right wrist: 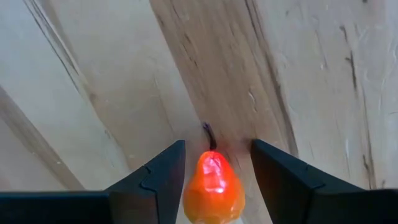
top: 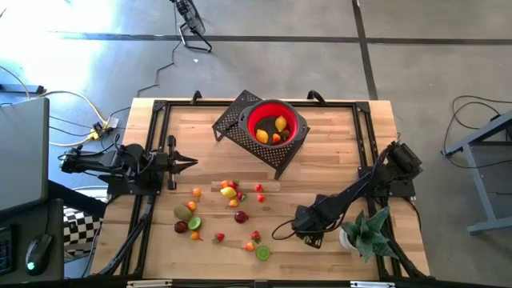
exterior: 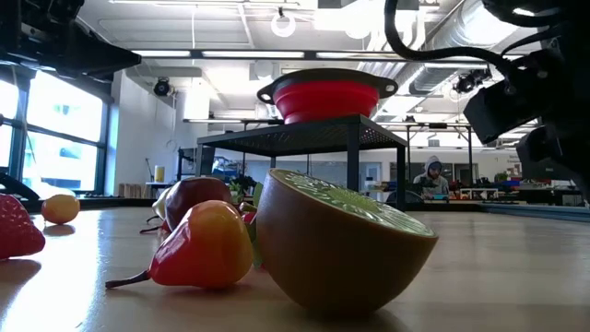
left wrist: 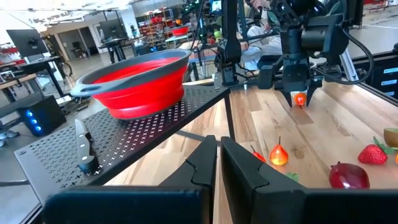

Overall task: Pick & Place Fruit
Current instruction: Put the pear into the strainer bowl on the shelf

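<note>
A small orange-red pear-shaped fruit [right wrist: 213,183] lies on the wooden table with its stem pointing away. My right gripper [right wrist: 217,168] points down over it, open, one finger on each side; a gap shows beside one finger. The left wrist view shows the same fruit [left wrist: 300,99] between those fingertips. Several more fruits [top: 230,192] lie scattered on the table's near-left half. A red bowl [top: 276,128] holding a few fruits sits on a black perforated stand [top: 236,120] at the far middle. My left gripper [top: 190,162] hovers level at the left edge, shut and empty.
A spiky green plant in a white pot [top: 364,232] stands close to my right arm, near the right front corner. A halved kiwi [exterior: 341,240] and a red-yellow pear [exterior: 203,244] lie near the front edge. Bare wood lies between the scattered fruits and the stand.
</note>
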### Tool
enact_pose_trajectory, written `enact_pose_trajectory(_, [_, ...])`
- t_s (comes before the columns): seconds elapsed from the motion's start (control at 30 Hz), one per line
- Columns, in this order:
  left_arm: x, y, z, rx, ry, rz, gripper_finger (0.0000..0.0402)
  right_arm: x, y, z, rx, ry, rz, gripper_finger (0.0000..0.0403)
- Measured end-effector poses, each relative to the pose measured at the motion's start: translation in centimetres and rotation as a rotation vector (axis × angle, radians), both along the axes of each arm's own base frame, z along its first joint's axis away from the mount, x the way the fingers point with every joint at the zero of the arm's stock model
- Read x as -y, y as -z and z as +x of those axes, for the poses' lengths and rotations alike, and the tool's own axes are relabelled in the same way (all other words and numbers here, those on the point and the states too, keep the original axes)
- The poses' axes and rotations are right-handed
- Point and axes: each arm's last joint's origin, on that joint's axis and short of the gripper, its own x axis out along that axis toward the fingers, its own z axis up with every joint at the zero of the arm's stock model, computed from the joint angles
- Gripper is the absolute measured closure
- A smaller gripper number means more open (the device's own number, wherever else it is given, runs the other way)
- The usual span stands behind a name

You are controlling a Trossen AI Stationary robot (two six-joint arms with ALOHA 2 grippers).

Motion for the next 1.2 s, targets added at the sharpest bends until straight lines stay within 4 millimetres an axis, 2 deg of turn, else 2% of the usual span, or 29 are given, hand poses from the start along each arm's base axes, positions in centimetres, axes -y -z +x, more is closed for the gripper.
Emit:
enact_pose_trajectory(0.17, [0.0, -0.02, 0.0, 0.002, 0.0, -0.001, 0.0382, 0.02, -0.21, 0.01, 0.017, 0.0, -0.005, 0.0236])
enact_pose_trajectory(0.7, [0.0, -0.01, 0.0, 0.002, 0.0, 0.0, 0.0382, 0.12, -0.09, -0.03, 0.014, 0.051, -0.025, 0.0351])
enact_pose_trajectory(1.07, [0.0, -0.01, 0.0, 0.002, 0.0, -0.001, 0.0382, 0.11, -0.09, 0.03, 0.019, 0.081, -0.029, 0.0396])
enact_pose_trajectory(1.2, [0.0, -0.01, 0.0, 0.002, 0.0, -0.001, 0.0382, 0.1, -0.09, 0.03, 0.018, 0.1, -0.029, 0.0399])
